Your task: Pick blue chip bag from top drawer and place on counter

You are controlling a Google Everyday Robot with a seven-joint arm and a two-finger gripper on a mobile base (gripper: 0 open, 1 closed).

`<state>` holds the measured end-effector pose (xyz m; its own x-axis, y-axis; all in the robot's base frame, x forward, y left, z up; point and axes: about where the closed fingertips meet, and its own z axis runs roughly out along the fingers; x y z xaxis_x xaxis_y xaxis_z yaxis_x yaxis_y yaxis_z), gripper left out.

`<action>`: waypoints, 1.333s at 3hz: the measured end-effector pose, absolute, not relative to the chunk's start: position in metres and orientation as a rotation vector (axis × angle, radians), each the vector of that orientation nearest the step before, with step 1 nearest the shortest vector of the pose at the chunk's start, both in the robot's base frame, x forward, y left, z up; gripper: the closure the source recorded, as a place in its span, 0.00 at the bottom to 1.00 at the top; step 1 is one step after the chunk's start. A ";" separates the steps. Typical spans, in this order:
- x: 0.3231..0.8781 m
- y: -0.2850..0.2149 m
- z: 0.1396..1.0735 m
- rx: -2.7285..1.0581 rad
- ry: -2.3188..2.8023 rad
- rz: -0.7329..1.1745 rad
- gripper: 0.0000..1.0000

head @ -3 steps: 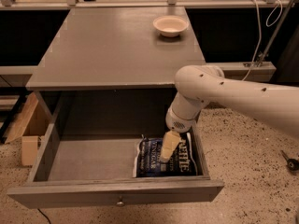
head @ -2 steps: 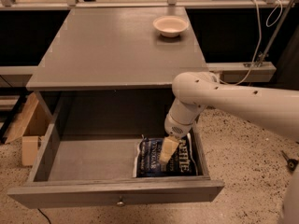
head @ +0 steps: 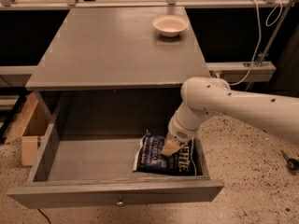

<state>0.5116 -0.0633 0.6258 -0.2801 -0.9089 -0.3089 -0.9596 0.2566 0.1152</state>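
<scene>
- One white arm (head: pixel 243 107) comes in from the right and bends down into the open drawer (head: pixel 88 158).
- Its tool (head: pixel 170 148) sits low in the drawer's right half, with its tan tip on top of the bag (head: pixel 150 154). I cannot tell whether it is wide, narrow or gripping the bag.
- The bag lies flat on the drawer floor at the right end, near the front wall, white lettering up.
- The drawer stands pulled out from under the desk (head: pixel 112 45), with its knob (head: pixel 121 202) at front centre.
- A white bowl (head: pixel 170 25) stands on the desk toward the back right corner, well apart from the bag.
- Left of the drawer, a cardboard box (head: pixel 27 133) stands on the speckled floor (head: pixel 254 190).
</scene>
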 end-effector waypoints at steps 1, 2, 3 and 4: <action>0.495 -0.065 0.676 -1.670 2.179 0.407 0.86; 0.482 -0.065 0.741 -1.562 2.002 0.427 1.00; 0.473 -0.098 0.800 -1.454 1.877 0.425 1.00; 0.471 -0.136 0.841 -1.430 1.737 0.389 1.00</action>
<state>0.4712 -0.1363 0.8413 -0.0049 -0.6589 -0.7522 -0.9166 0.3037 -0.2600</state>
